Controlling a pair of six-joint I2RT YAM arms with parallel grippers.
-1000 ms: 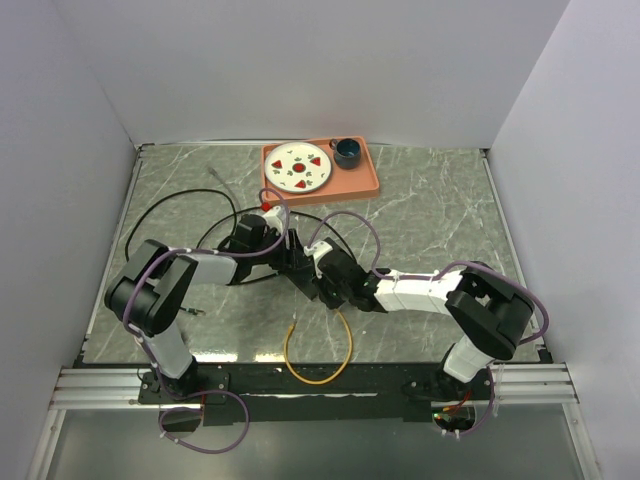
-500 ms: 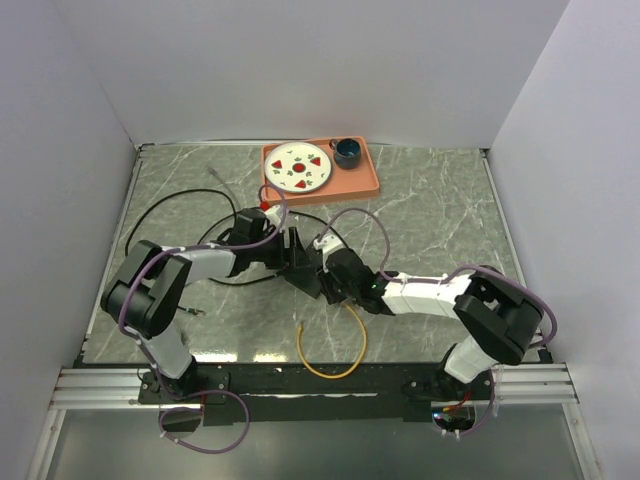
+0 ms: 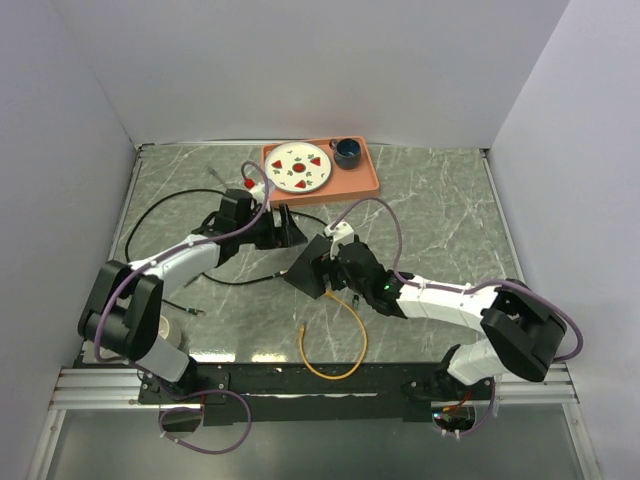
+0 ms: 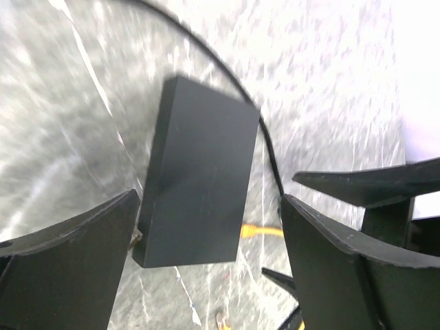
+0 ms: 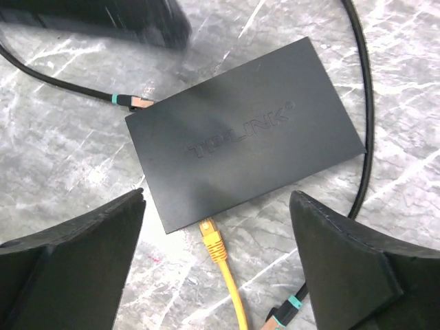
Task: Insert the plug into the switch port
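Right wrist view: small yellow plastic plug lies on grey marble table, tip at flat matte-black rectangular switch box edge, right fingers & left fingers spread, empty; plug prob. light, rigid, yellow cable springy, so pinch boot sides.

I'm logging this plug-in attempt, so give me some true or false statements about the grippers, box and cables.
The left gripper and right gripper are both open and empty. True.
The black box lies on the orange tray. False: it lies on the table, away from the orange tray.
A yellow plug sits at the black box's edge. True.
The right gripper clamps the yellow plug. False: it is open over the black box.
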